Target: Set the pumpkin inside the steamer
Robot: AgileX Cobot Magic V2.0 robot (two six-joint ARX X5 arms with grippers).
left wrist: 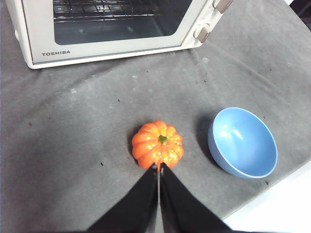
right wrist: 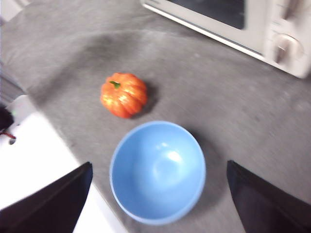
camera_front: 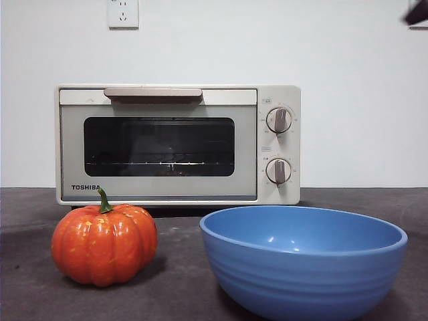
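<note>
The small orange pumpkin [camera_front: 104, 245] [left wrist: 158, 143] [right wrist: 123, 94] with a green stem sits upright on the dark table, in front of the steamer's left half. The cream-white TOSHIBA steamer [camera_front: 177, 144] [left wrist: 112, 26] [right wrist: 243, 24] stands at the back with its glass door closed. My left gripper [left wrist: 159, 167] hangs above the table, shut with nothing in it, its tips well above and short of the pumpkin. My right gripper [right wrist: 158, 167] is open and held high above the blue bowl; only a dark tip [camera_front: 418, 12] of an arm shows at the front view's top right corner.
A blue ridged bowl [camera_front: 303, 257] [left wrist: 243, 142] [right wrist: 157, 171] stands empty on the table to the right of the pumpkin, near the front edge. A white surface [left wrist: 277, 208] [right wrist: 39, 165] borders the dark table mat. A wall socket [camera_front: 123, 13] sits above the steamer.
</note>
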